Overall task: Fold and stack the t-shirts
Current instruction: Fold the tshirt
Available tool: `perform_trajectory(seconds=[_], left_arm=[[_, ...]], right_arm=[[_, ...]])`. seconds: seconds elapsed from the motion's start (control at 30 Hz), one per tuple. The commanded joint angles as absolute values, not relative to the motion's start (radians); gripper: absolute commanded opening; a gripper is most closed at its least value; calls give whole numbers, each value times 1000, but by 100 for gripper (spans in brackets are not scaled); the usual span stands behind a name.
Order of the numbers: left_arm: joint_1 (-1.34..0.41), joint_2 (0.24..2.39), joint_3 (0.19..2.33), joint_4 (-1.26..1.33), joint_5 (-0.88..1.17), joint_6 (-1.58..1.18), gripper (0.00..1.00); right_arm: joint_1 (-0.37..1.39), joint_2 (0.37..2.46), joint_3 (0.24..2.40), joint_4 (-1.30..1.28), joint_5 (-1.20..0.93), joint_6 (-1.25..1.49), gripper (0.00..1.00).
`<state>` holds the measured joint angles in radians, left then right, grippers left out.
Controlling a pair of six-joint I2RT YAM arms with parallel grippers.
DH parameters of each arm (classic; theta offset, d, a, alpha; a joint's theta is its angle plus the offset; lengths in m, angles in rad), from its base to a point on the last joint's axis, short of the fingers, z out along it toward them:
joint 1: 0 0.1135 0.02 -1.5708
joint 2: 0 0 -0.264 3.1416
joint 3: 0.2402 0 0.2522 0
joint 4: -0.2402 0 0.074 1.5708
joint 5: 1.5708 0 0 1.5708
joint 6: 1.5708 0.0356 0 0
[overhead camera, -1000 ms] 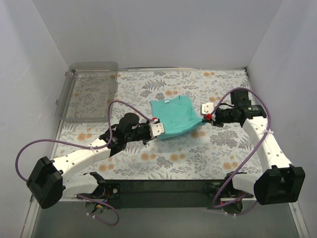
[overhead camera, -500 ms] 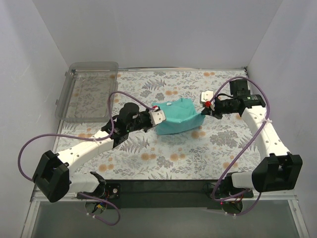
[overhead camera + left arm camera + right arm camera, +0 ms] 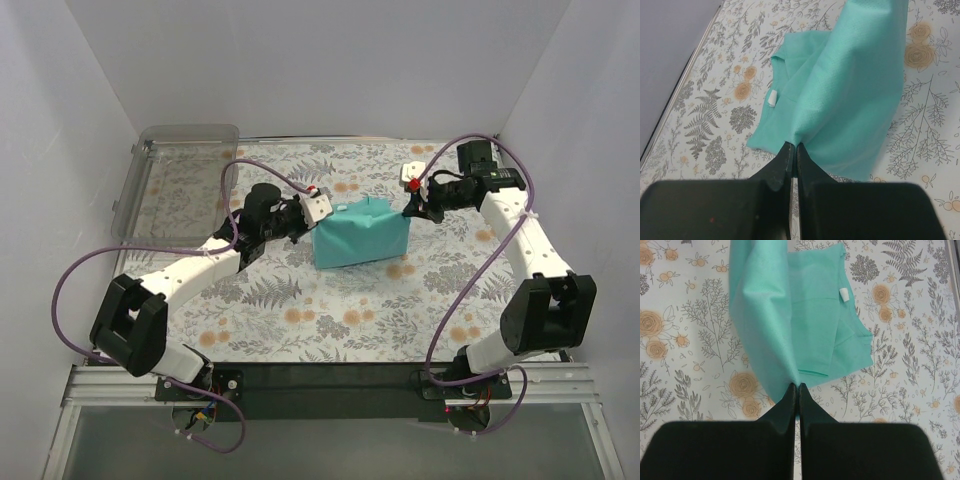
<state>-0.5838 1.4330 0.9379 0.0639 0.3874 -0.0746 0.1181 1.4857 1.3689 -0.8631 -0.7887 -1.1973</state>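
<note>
Lifted hem now farther back: left gripper (image 3: 792, 150) and right gripper (image 3: 796, 389) each clenched on a t-shirt (image 3: 360, 238) corner. We risk a skewed fold if either arm lags.

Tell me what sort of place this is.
Probably a robot test cell, not a home: plain white walls box in a floral-covered table, with a left arm and right arm bolted at its near edge, plus a clear plastic bin.
</note>
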Motion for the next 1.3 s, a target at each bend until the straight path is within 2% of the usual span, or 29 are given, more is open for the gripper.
perform_trajectory(seconds=[0.0, 0.33, 0.77, 1.0, 1.27], left_arm=[[-569, 1450, 989, 83, 436, -72, 0], [-569, 1358, 951, 83, 503, -89, 0], [-571, 1207, 769, 55, 653, -204, 0], [-577, 1239, 765, 61, 703, -229, 0], [-580, 1290, 824, 89, 730, -264, 0]], right_arm=[[113, 1511, 1431, -853, -821, -1175, 1], [109, 1434, 1358, -857, -821, -1200, 1], [106, 1282, 1186, -862, -830, -1215, 1], [107, 1270, 1144, -861, -844, -1224, 1], [107, 1309, 1197, -859, -854, -1216, 1]])
